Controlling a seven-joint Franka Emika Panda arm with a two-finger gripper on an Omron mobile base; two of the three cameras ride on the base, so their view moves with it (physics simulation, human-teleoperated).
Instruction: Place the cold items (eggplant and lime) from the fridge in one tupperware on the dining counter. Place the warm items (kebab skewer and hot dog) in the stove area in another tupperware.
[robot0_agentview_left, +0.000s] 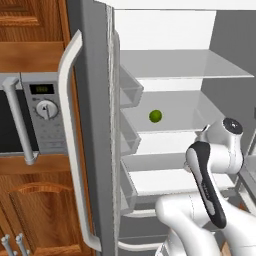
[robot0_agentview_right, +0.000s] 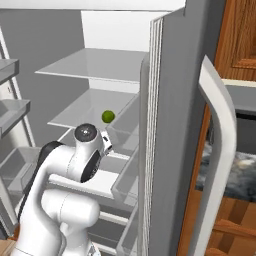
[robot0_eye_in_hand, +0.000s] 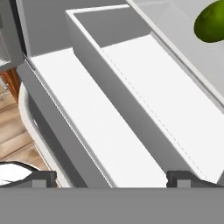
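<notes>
The fridge (robot0_agentview_left: 95, 100) stands open, white inside, with glass shelves. The lime (robot0_agentview_left: 155, 116), a small yellow-green ball, rests alone on the middle glass shelf (robot0_agentview_right: 85, 107); it is also in the right base view (robot0_agentview_right: 108, 116) and at the top right corner of the hand view (robot0_eye_in_hand: 212, 22). My gripper (robot0_eye_in_hand: 113, 179) is open with nothing between its fingertips (robot0_eye_in_hand: 43, 178). It points into the lower fridge, below and in front of the lime, over a white shelf and drawer (robot0_eye_in_hand: 144, 100). The eggplant, tupperware, dining counter, kebab skewer, hot dog and stove area are out of view.
The left fridge door (robot0_agentview_left: 85, 150) with its long pale handle (robot0_agentview_left: 70, 140) and clear bins (robot0_agentview_left: 131, 90) stands close beside the arm. A microwave (robot0_agentview_left: 45, 115) sits in wooden cabinets (robot0_agentview_left: 35, 210) to the left. The right door (robot0_agentview_right: 175, 125) blocks the right side.
</notes>
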